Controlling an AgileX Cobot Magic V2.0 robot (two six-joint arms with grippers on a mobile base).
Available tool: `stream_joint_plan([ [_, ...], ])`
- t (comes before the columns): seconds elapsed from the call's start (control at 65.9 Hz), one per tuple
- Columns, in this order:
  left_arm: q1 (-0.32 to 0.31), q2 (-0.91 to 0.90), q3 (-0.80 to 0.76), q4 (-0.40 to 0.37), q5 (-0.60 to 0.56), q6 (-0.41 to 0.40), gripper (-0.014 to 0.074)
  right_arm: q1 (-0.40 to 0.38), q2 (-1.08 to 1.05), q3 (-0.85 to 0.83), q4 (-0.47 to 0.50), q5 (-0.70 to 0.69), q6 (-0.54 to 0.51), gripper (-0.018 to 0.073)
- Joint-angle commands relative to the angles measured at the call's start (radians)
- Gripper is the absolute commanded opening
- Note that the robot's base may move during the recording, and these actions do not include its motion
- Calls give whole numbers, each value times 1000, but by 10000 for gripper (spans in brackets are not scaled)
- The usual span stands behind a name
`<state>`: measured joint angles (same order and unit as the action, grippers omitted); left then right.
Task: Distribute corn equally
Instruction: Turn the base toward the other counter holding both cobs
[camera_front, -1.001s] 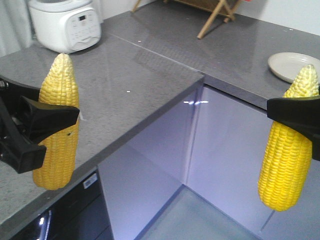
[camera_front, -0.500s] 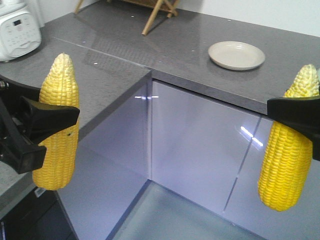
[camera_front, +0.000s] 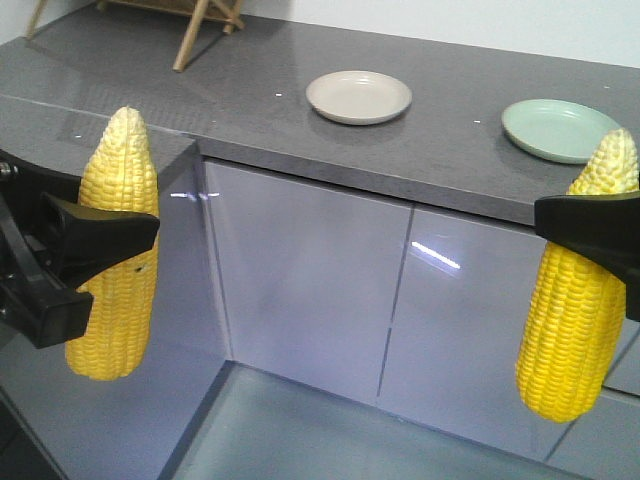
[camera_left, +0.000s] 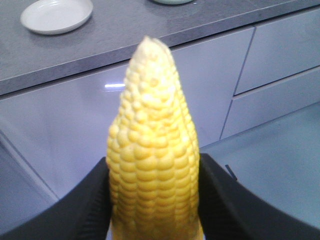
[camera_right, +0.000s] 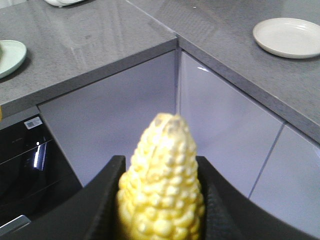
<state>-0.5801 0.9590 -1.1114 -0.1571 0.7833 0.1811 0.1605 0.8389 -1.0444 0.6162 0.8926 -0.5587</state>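
Observation:
I hold two cobs of corn upright, tips up. My left gripper (camera_front: 120, 250) is shut on the left cob (camera_front: 118, 165); in the left wrist view its black fingers (camera_left: 85, 205) press both sides of that cob (camera_left: 152, 150). My right gripper (camera_front: 590, 230) is shut on the right cob (camera_front: 572, 330), which the right wrist view shows as a cob (camera_right: 162, 192) clamped between the fingers (camera_right: 102, 200). Both cobs hang in the air in front of the counter. A beige plate (camera_front: 358, 96) and a pale green plate (camera_front: 560, 128) lie on the counter, with nothing on them.
The grey L-shaped countertop (camera_front: 250, 110) runs across the back, with glossy lilac cabinet fronts (camera_front: 300, 270) below. A wooden rack's legs (camera_front: 200, 25) stand at the far left. A dark oven front (camera_right: 25, 165) shows under the counter in the right wrist view.
The whole view has swung right: the rice cooker has left the frame, and the beige plate, then the green plate, have come into view. Both grippers hold their cobs as before.

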Motion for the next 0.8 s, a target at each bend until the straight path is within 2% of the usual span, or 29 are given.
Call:
stream_joint_plan([
  [0.0,2,-8,-22,-17,-66,-2,251,-5,-4,-24,26,-60,-6,168],
  [0.789,2,-8,-22,-17,-66,-2,251,-5,-4,-24,26,-60,-6,168],
])
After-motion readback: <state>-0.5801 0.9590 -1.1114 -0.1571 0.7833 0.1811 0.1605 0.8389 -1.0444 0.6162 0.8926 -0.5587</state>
